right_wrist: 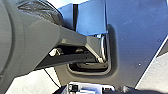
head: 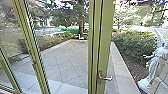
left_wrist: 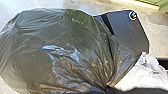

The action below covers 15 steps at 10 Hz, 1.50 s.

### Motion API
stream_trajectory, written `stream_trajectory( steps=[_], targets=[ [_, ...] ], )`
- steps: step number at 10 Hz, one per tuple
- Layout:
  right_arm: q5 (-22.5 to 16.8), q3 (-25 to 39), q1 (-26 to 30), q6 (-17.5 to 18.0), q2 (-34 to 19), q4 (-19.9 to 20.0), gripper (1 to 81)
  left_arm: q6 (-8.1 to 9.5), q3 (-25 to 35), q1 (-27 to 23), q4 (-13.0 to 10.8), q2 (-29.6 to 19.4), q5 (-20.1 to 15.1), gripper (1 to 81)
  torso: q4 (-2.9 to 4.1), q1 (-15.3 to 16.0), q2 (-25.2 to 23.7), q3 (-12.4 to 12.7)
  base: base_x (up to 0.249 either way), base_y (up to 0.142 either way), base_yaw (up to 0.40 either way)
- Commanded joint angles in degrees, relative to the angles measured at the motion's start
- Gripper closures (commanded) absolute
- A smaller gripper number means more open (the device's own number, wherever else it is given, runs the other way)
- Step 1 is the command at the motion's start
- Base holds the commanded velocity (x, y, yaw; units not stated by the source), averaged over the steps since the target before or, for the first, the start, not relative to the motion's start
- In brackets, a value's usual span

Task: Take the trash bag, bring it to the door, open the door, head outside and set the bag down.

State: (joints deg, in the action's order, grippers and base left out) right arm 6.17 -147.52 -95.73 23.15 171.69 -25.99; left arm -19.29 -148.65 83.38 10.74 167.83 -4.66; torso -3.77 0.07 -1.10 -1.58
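Close by the robot's left wrist, a bulging trash bag (left_wrist: 57, 45) of dark, see-through plastic narrows to a gathered neck, with crumpled white plastic (left_wrist: 142, 75) just beside it. Something brownish shows through its skin; I cannot tell what. Nor can I tell whether the left or right gripper's fingers are spread, pressed together or pinching the neck. Ahead, a green door frame (head: 106, 42) with a metal handle (head: 105, 78) stands before a paved terrace (head: 62, 60).

I saw the green door (head: 105, 42) and its handle (head: 105, 78) just past twelve o'clock. Beyond lay paving (head: 67, 60), with a tree (head: 81, 26) at twelve and a pale statue (head: 158, 60) near a bush (head: 132, 43) at two.
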Motion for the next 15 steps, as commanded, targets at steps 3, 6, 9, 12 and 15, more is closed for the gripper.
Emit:
stream_trajectory(
  steps=[3, 6, 9, 12, 15],
  targets=[
    [-2.5, 0.4, 1.7, -0.2, 0.3, -0.6, 1.0, -0.23, 0.2, -3.1, -0.6, -0.2, -3.6, 81.1, 0.02, 0.0, 0.0, 0.0, 0.000, 0.000, 0.235],
    [-2.5, 0.4, 1.7, -0.2, 0.2, -0.6, 1.0, -0.23, -1.3, -3.0, -0.6, 0.5, -3.6, 81.1, 0.02, 0.0, 0.0, 0.0, 0.000, 0.000, 0.210],
    [-2.5, 0.3, 1.5, -0.1, 0.2, -0.6, 1.0, -0.14, -2.3, -3.1, -1.1, 1.2, -3.8, 81.1, 0.02, 0.0, 0.0, 0.0, 0.000, 0.000, 0.074],
    [-2.4, 0.3, 1.6, 0.1, -0.1, 0.5, 1.0, 0.20, -2.3, -3.1, -0.3, 1.2, -3.8, 81.1, 0.00, 0.0, 0.0, 0.0, 0.000, -0.062, 0.000],
    [-1.3, 1.0, 0.9, 0.4, -1.4, 0.6, 1.0, 0.48, -2.3, -3.2, -0.1, 0.8, -4.6, 81.1, 0.02, 0.0, 0.0, 0.0, 0.000, 0.000, 0.000]
  ],
)
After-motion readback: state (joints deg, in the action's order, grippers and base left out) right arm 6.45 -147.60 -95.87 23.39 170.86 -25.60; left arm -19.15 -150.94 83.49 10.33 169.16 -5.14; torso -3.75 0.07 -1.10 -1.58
